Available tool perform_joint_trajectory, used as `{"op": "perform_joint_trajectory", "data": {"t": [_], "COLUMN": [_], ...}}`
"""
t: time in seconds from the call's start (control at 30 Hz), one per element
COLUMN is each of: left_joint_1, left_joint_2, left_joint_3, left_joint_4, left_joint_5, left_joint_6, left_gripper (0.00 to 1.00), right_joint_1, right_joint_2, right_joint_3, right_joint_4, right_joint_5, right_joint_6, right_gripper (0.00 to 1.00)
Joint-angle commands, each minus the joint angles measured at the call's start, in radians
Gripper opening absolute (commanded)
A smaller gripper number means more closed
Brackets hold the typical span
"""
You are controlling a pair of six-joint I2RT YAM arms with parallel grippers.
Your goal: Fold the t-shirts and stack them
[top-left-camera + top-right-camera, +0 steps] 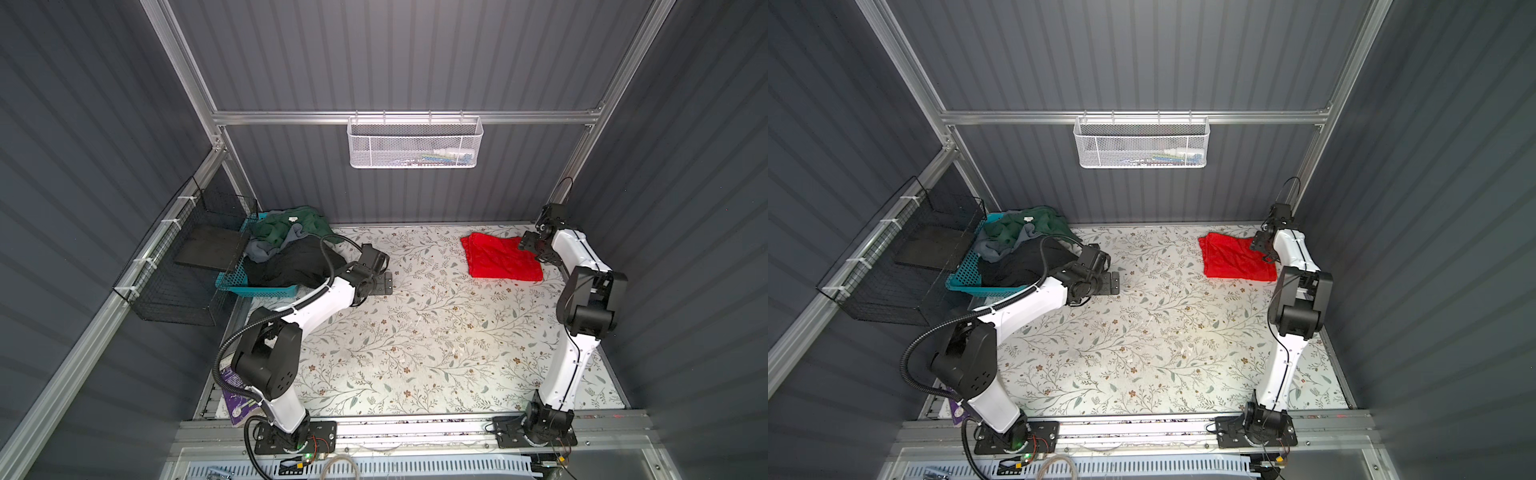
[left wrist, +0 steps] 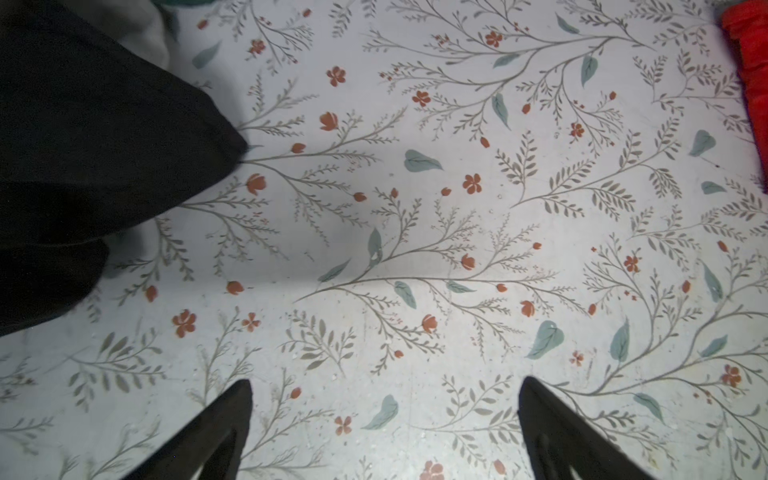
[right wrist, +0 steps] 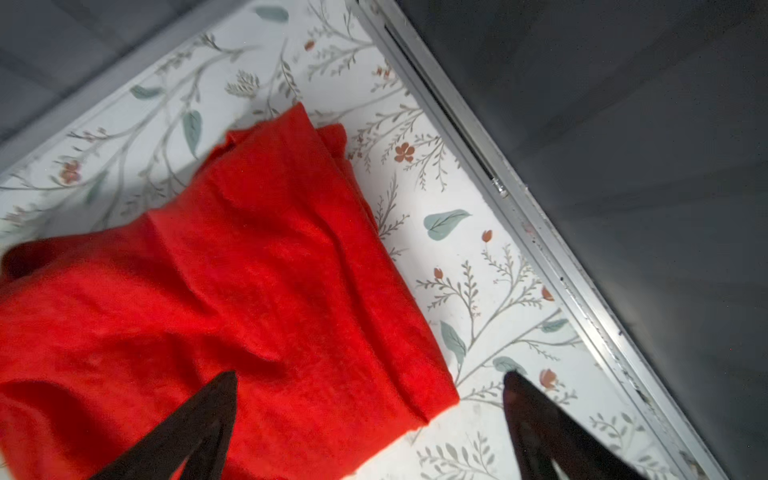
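The right tool hangs spread and empty above the folded red shirt, which lies under it in the bench corner, probably as the stack's base. The left tool, also spread, hovers just beside the black shirt, likely the next pick.

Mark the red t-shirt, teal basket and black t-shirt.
red t-shirt (image 1: 496, 259): in a top view, centre of folded cloth.
teal basket (image 1: 262, 291): in a top view, front wall.
black t-shirt (image 1: 289, 266): in a top view, draped middle.

Readable text: none that I can make out.
Purple booklet: its print is too small for me to read.
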Motion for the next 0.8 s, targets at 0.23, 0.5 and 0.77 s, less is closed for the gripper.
{"op": "perform_joint_trajectory", "data": {"t": [0.23,0.5,0.77], "left_joint_1": [0.015,0.112,0.244], "left_joint_2": [-0.265,-0.272,-0.356], "left_joint_3": [-0.317,-0.502,-0.799], "left_joint_4": [0.422,0.717,1.106], "left_joint_5": [-0.479,-0.543,-0.454], "left_joint_6": [0.167,0.395,0.526], "left_gripper": [1.0,1.0,1.0], "right_joint_1": [0.062,0.147,0.189], "right_joint_2": [-0.473,-0.732,-0.873], "right_joint_3": [-0.547,-0.922,-1.145], "right_joint_4": [0.282,0.547,0.759], "right_joint_5": [-0.168,-0.151,-0.01], "right_joint_6": [0.123,0.131,0.096], "right_gripper": [0.99,0.99,0.99]}}
